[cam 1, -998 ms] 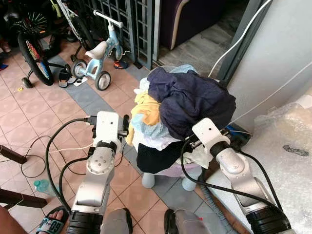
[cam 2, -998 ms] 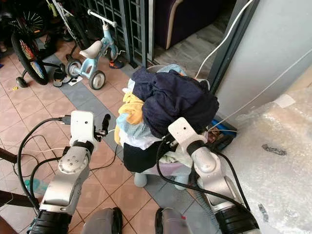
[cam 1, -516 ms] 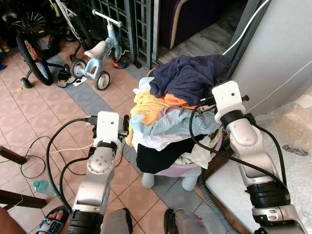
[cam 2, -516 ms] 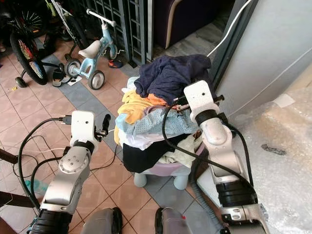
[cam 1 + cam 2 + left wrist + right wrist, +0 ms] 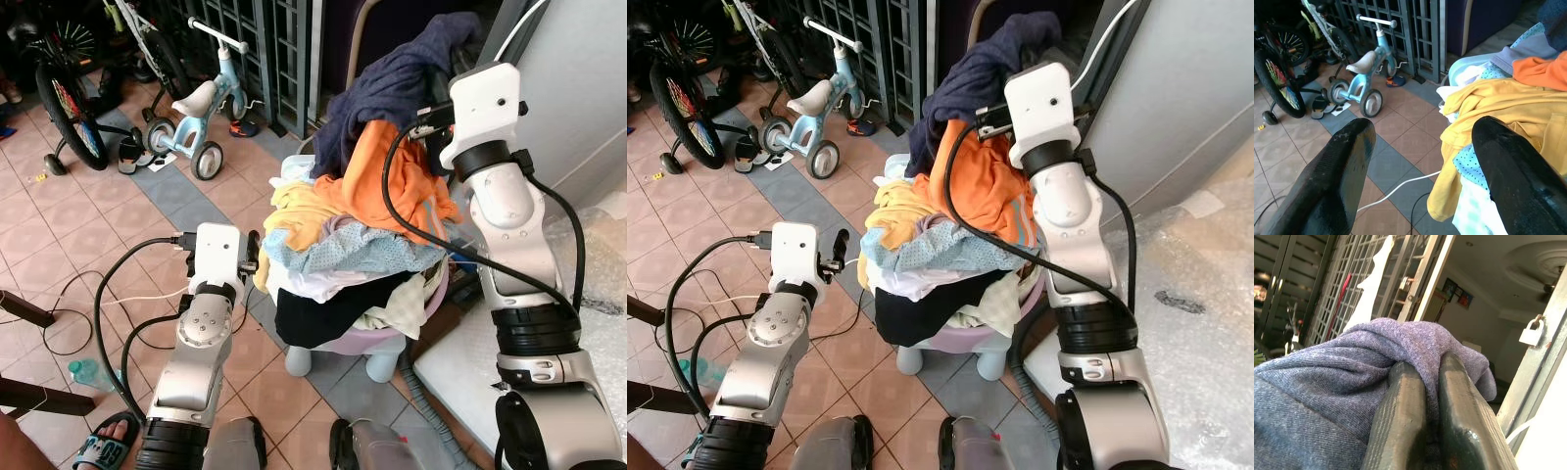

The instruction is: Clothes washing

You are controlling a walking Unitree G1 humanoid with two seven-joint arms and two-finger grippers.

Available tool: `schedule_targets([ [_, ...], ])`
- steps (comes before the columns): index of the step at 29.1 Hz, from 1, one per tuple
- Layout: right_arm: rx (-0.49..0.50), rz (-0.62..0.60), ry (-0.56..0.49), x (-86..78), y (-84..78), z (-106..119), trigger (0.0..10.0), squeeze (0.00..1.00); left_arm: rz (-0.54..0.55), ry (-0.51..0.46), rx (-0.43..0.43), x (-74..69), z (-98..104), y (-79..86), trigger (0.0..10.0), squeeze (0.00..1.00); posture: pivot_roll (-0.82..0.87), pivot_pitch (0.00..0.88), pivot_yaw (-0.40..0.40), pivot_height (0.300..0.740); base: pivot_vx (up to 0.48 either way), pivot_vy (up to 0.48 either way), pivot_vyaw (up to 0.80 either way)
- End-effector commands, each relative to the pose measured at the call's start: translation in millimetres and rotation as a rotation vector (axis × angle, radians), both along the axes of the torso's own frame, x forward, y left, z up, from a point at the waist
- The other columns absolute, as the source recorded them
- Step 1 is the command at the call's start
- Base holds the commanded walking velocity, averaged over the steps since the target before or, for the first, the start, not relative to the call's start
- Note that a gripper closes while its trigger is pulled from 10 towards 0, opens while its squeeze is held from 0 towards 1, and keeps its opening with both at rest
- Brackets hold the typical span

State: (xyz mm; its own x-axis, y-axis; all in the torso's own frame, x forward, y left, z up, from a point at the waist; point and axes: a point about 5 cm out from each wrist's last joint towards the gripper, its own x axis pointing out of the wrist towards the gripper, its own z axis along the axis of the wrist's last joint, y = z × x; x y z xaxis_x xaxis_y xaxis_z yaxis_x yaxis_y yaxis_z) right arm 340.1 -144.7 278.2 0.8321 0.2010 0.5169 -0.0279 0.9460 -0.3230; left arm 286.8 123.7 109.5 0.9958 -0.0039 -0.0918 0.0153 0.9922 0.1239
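Right wrist view, right gripper (image 5: 1431, 431) pinching navy garment (image 5: 1327, 396)

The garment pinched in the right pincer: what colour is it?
Dark blue garment, clearest in the right wrist view.

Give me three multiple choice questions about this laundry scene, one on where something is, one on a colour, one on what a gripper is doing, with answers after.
1. Where is the small tricycle?
A. On the tiled floor by the metal gate
B. On top of the clothes pile
C. Inside the basket

2. What colour is the garment the right gripper is lifting?
A. Yellow
B. Dark blue
C. White

3. How is the left gripper?
A. Shut on the yellow shirt
B. Shut on a cable
C. Open, beside the pile

Answers:
1 A, it stands on the tiles near the gate.
2 B, the dark blue garment is pinched between the fingers.
3 C, its fingers stand apart next to the yellow shirt.
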Motion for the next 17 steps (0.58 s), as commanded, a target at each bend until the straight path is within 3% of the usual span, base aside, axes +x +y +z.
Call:
schedule_targets([
  [1,0.004,0.109,0.064,-3.8,9.5,-7.7,0.0,0.00,0.004,0.012,0.006,0.2,-4.2,-0.7,10.0,0.00,-0.05,0.084,0.001,0.740,0.000,0.000,0.00],
  [2,0.004,0.109,0.064,-3.8,9.5,-7.7,0.0,0.00,0.004,0.012,0.006,0.2,-4.2,-0.7,10.0,0.00,-0.05,0.084,0.001,0.740,0.000,0.000,0.00],
  [4,-0.106,0.181,0.202,-8.6,17.2,-43.2,0.0,0.00,-0.001,0.014,0.004,0.0,-4.8,-1.8,10.0,0.00,-0.05,0.083,0.001,0.740,0.000,0.000,0.00],
  [5,-0.122,0.182,0.213,-9.5,17.1,-47.6,0.0,0.00,-0.002,0.014,0.003,0.0,-4.9,-1.8,10.0,0.00,-0.05,0.086,0.002,0.740,0.000,0.000,0.00],
  [8,-0.276,0.261,0.480,-22.0,18.1,-102.6,0.0,0.00,-0.007,0.018,-0.001,0.0,-5.8,-1.8,10.0,0.00,-0.05,0.088,0.002,0.740,0.000,0.000,0.00],
  [11,-0.300,0.255,0.562,-24.3,11.8,-115.9,0.0,0.00,-0.011,0.020,-0.001,0.0,-6.4,-2.3,10.0,0.00,-0.05,0.088,0.005,0.740,0.000,0.000,0.00],
  [12,-0.312,0.242,0.597,-24.2,8.7,-120.8,2.4,0.00,-0.013,0.021,-0.001,0.0,-6.6,-2.6,10.0,0.00,-0.05,0.088,0.005,0.740,0.000,0.000,0.00],
  [13,-0.343,0.140,0.664,-19.0,-6.3,-131.2,9.1,1.00,-0.022,0.022,-0.001,0.3,-6.9,-4.2,10.0,0.00,-0.06,0.087,0.005,0.740,0.000,0.000,0.00],
  [15,-0.348,0.067,0.683,-15.3,-16.3,-133.4,8.8,1.00,-0.026,0.022,0.000,0.5,-7.0,-5.0,10.0,0.00,-0.06,0.087,0.005,0.740,0.000,0.000,0.00],
  [16,-0.321,-0.023,0.684,-10.3,-26.7,-130.8,10.0,1.00,-0.026,0.022,0.001,0.4,-7.0,-4.8,10.0,0.00,-0.05,0.085,0.007,0.740,0.000,0.000,0.00],
  [17,-0.279,-0.125,0.682,-5.2,-39.0,-127.1,10.0,1.00,-0.025,0.023,0.003,0.2,-7.1,-4.4,10.0,0.00,-0.05,0.087,0.007,0.740,0.000,0.000,0.00],
])
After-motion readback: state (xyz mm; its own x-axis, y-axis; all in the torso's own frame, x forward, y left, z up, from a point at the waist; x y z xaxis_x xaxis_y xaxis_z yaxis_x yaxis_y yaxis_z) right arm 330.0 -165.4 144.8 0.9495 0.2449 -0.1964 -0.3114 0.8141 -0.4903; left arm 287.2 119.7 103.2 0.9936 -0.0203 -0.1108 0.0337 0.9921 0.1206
